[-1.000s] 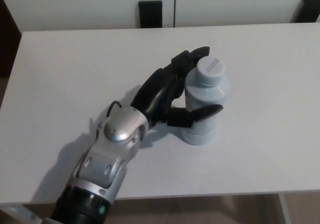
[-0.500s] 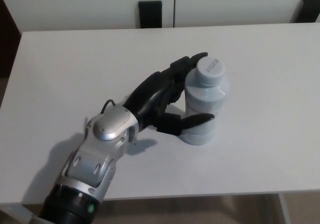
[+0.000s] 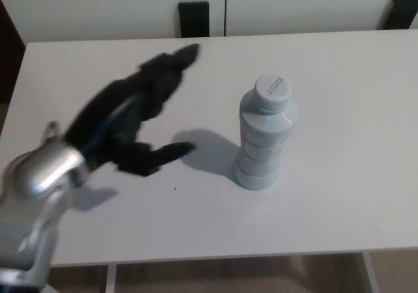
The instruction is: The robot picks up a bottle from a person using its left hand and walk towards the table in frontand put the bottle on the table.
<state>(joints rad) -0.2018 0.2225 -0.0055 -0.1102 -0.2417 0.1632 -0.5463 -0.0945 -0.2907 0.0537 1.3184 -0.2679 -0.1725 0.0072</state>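
Bottle (image 3: 264,143): pale grey, ribbed, upright on the white table (image 3: 339,201), cap (image 3: 272,91) on. Nothing touches it, and its shadow falls on the table to its left.

Left hand (image 3: 130,126): well apart from the bottle, to its left, above the table and motion-blurred. It is spread wide, thumb (image 3: 163,154) pointing toward the bottle, fingers (image 3: 173,61) ending short of it, nothing held.

Tiny marks on the bottle cap (image 3: 272,89) cannot be read.
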